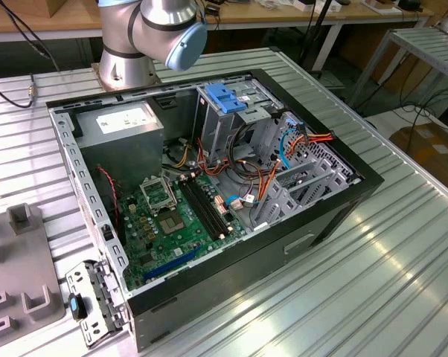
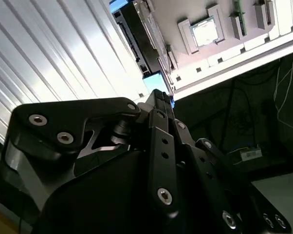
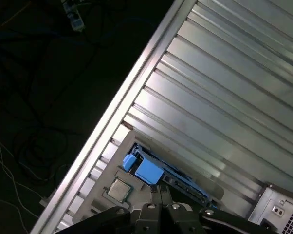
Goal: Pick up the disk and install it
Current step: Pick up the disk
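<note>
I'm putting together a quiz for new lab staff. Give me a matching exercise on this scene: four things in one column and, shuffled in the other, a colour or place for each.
Things
1. disk
2. motherboard
3. power supply box
4. table

Descriptions
A. green, flat on the floor of the open computer case
B. ribbed silver metal, under everything
C. framed in bright blue, outside the case, close to the gripper in the first wrist view
D. grey with a white sticker, in the case corner by the arm's base

Pairs: 1-C, 2-A, 3-D, 4-B
</note>
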### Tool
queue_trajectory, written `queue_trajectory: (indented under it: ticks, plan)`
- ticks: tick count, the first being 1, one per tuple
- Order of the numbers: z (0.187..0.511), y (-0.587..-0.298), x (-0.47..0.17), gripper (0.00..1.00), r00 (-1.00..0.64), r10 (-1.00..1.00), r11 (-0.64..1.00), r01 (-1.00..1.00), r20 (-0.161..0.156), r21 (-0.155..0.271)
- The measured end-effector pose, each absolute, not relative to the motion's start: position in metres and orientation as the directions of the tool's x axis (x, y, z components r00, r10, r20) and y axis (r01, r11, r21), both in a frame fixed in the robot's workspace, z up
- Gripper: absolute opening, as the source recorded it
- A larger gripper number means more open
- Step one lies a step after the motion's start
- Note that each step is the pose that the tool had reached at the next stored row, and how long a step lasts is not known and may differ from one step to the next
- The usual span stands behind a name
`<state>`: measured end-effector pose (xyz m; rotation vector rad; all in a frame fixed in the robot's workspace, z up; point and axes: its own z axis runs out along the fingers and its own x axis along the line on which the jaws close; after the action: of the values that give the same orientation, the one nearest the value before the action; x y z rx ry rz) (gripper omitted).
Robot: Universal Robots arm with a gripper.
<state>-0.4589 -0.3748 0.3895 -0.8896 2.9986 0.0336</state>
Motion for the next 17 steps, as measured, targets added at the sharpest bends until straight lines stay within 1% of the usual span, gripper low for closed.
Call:
queue_trajectory:
  ticks: [2,13,14,17]
  plan:
    - [0.3894,-0.3748,-0.4589,0.11,-0.799,-0.601,0.799,-0.601,-0.019,0.017]
    - [0.3876,-0.3748,-0.4589,0.11,-0.651,-0.759,0.65,-0.76,-0.019,0.017]
    - [0.3867,-0.3748,-0.4589,0.11,-0.611,-0.791,0.611,-0.791,-0.019,0.017]
    - [0.3855,-0.3748,-0.4589,0.11,-0.562,-0.827,0.562,-0.827,-0.019,0.017]
